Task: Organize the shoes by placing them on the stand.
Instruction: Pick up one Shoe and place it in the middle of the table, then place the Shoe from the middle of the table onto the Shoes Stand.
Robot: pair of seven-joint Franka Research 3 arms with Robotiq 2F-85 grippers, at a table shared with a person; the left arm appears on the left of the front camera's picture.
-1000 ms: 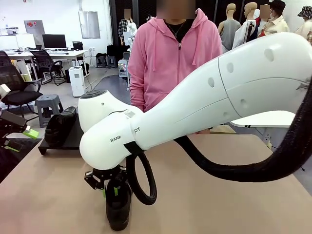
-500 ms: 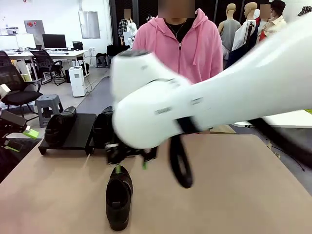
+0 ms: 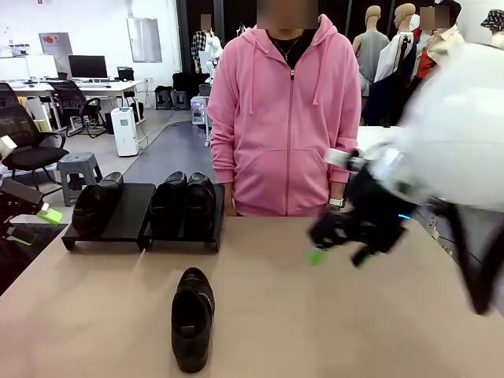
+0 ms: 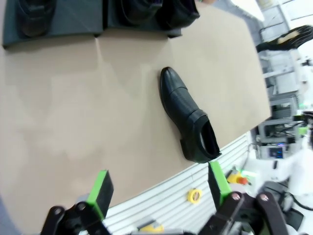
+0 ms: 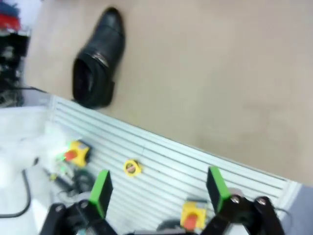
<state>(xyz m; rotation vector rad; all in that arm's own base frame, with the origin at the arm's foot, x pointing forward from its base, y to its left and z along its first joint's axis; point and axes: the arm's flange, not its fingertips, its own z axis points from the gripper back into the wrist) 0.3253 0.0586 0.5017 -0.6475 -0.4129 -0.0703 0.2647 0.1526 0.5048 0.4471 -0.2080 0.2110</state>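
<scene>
Three shoes on the stand [image 3: 126, 224], one left on the table [image 3: 354, 331].

Along the table's far left edge: a lone shoe [image 3: 96, 203] on the left tray, a pair [image 3: 183, 202] side by side on the right tray, one slot beside the lone shoe apparently free. Near the table's near edge, left of middle: the fourth shoe [image 3: 193, 316] lying loose, toe toward the stand, touched by nothing. Right gripper [image 3: 340, 246] blurred above the table's right half, well apart from that shoe, jaws wide and empty (green pads spread in its wrist view). Left gripper [image 4: 159, 188] off the table's left edge, jaws likewise apart and empty, the loose shoe in sight. Roughly three-quarters done; remaining, by the look of it: lifting the last shoe onto the left tray.
</scene>
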